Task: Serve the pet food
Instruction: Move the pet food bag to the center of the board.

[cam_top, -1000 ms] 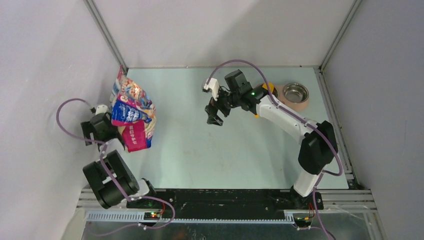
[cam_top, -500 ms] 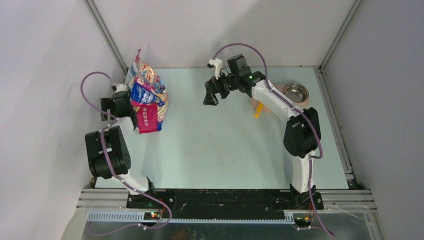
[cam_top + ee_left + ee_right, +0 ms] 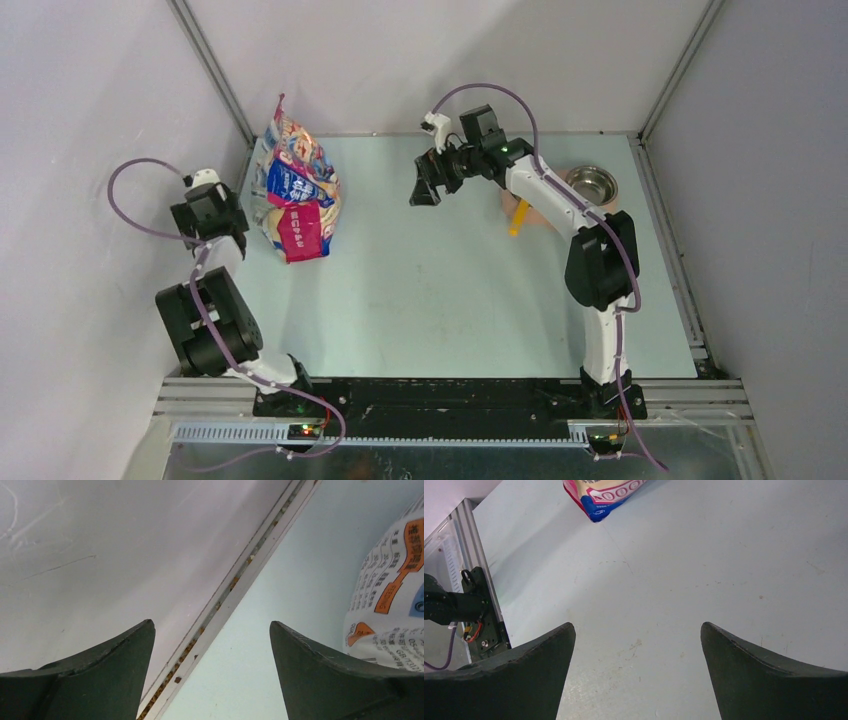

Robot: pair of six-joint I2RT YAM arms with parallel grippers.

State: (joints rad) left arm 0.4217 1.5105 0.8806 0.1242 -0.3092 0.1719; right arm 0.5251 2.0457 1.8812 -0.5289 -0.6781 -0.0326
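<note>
The glossy pink-and-blue bag stands upright on the table at the far left. It also shows at the right edge of the left wrist view and at the top of the right wrist view. No mass of pet food shows; only a few small brown bits lie in the rail groove by the wall. My left gripper is open and empty, just left of the bag, apart from it. My right gripper is open and empty above the table's far middle.
A metal bowl in a peach holder sits at the far right. A yellow scoop lies just left of it, partly under my right arm. The left wall and its rail are close to my left gripper.
My left gripper has drawn back from the bag to the left; the bag now stands on the table. My right gripper swung toward the far side, then held still.
</note>
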